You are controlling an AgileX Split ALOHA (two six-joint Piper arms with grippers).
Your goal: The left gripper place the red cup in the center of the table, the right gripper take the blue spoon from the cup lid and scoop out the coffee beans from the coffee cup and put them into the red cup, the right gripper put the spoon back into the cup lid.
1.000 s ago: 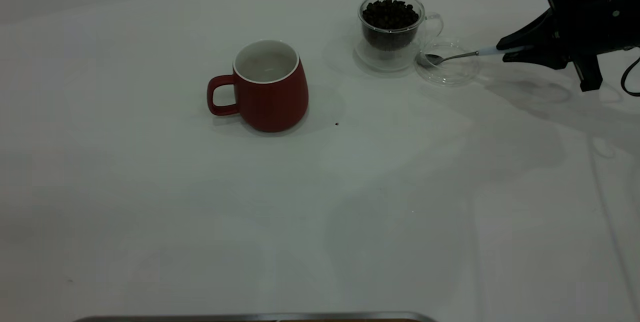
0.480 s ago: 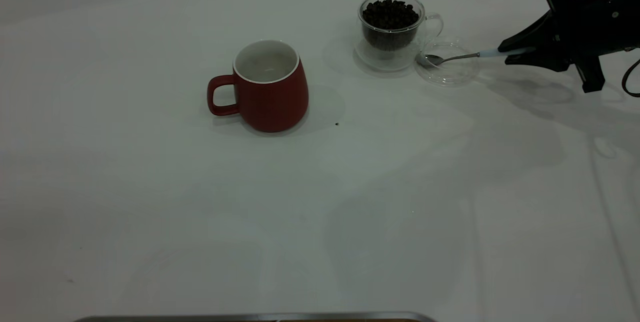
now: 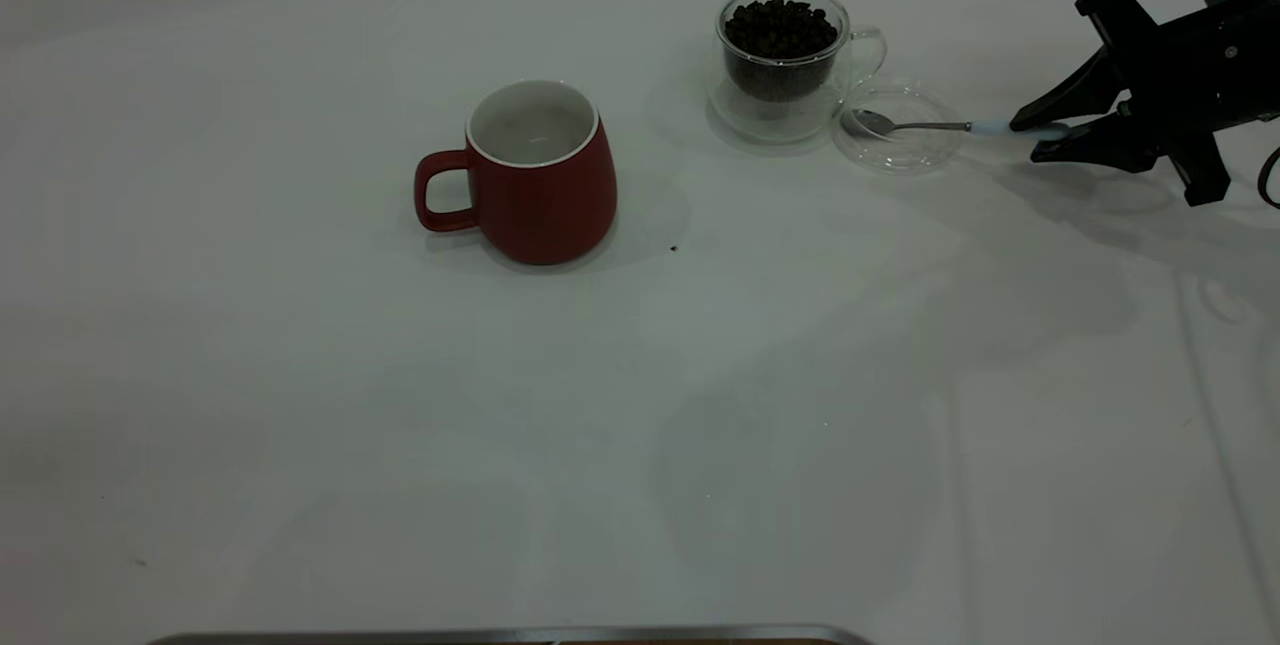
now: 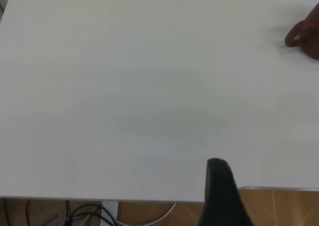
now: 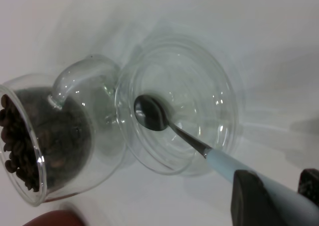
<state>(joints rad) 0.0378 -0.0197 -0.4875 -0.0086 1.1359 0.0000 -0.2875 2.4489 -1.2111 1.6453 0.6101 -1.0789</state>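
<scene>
Where the white table [image 3: 300,405] meets its far right side, we see the right gripper [image 3: 1042,133], black and pointy, low over the table top. Its two fingers are a little apart, one on each side of the end of the pale blue handle of the blue spoon [image 3: 905,126]. In the right wrist view the handle [image 5: 234,167] runs into the gap between the two dark fingers [image 5: 249,198], but we cannot tell if they squeeze it or only sit beside it.

The shiny bowl of the spoon [image 5: 151,113] lies inside the cup lid [image 3: 895,130], the small round glass dish, and its thin neck crosses the lid's rim toward the gripper.

Just beside the lid, and touching it or nearly so, stands the coffee cup [image 3: 783,60], a clear glass cup with its handle on the lid's side. It is full of dark coffee beans [image 3: 781,25].

The red cup [image 3: 535,175] stands upright near the middle of the table, well apart from the glass cup. Its handle points toward the left arm's side. Its white inside looks bare from here. One tiny dark speck [image 3: 673,248] lies on the table near it.

The left gripper [image 4: 222,193] hangs over the near edge of the table, far from the red cup [image 4: 305,34]. We see just one dark finger of it.
</scene>
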